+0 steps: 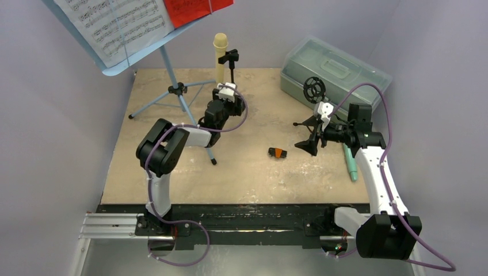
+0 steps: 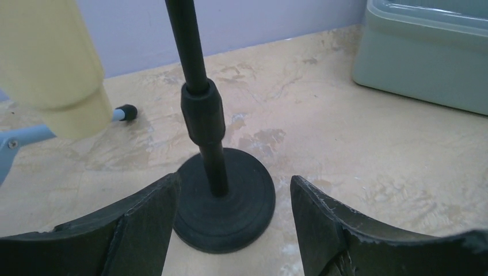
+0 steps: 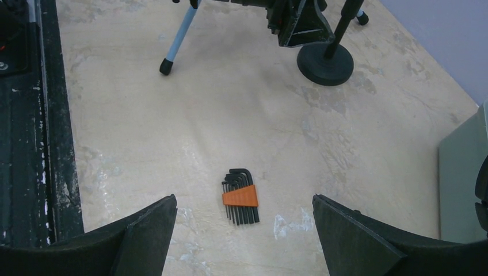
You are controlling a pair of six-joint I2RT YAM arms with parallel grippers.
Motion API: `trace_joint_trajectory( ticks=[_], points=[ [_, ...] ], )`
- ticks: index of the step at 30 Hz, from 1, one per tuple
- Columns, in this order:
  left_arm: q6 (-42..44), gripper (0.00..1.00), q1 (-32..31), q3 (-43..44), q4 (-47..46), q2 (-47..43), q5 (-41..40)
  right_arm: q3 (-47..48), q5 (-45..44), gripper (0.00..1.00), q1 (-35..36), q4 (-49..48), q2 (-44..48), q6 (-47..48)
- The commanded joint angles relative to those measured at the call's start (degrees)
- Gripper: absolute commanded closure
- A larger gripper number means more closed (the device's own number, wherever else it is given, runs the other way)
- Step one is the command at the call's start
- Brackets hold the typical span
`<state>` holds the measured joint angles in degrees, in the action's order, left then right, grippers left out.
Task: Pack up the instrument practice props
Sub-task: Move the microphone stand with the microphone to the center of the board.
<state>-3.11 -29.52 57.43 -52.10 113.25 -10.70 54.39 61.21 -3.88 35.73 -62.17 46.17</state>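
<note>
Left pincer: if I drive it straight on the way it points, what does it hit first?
Most likely the black mic holder. Its pole and round base stand dead ahead, centred between the open fingers of the left pincer. Depth is hard to judge, but nothing shows nearer.

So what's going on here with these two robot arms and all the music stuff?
Two arms are packing up music props. The left gripper has its open fingers either side of the black stand holding the cream microphone, not gripping yet. The right gripper is open and empty, facing a hex key set on the table. The sheet-music rack stands unpacked.
</note>
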Motion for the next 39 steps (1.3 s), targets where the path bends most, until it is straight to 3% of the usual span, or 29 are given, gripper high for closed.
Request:
trace_joint_trajectory(
  ticks=[1,8,15,24,33,39],
  points=[
    [2.73,0.34,1.32,6.42,-1.31,2.71,-0.42,1.31,2.07,0.09,-0.25,0.92,1.18,1.46],
    [2.85,0.41,1.48,12.7,-0.9,8.92,-3.53,1.5,2.35,0.09,-0.25,1.57,1.11,1.96],
    [4.86,0.58,1.65,16.66,-2.45,12.26,-5.02,1.55,2.42,0.08,-0.25,1.89,1.0,2.34],
    [4.21,1.0,1.66,13.1,-4.59,9.57,-2.36,1.61,2.34,0.08,-0.25,2.15,1.22,2.59],
    [-7.12,1.0,1.23,-1.97,-4.44,-6.6,11.59,1.5,2.24,0.08,-0.23,2.91,1.01,3.72],
    [-6.17,1.0,-4.59,-14.33,-4.67,-17.81,15.09,1.34,2.68,0.08,-0.25,3.1,1.09,4.0]
  ],
)
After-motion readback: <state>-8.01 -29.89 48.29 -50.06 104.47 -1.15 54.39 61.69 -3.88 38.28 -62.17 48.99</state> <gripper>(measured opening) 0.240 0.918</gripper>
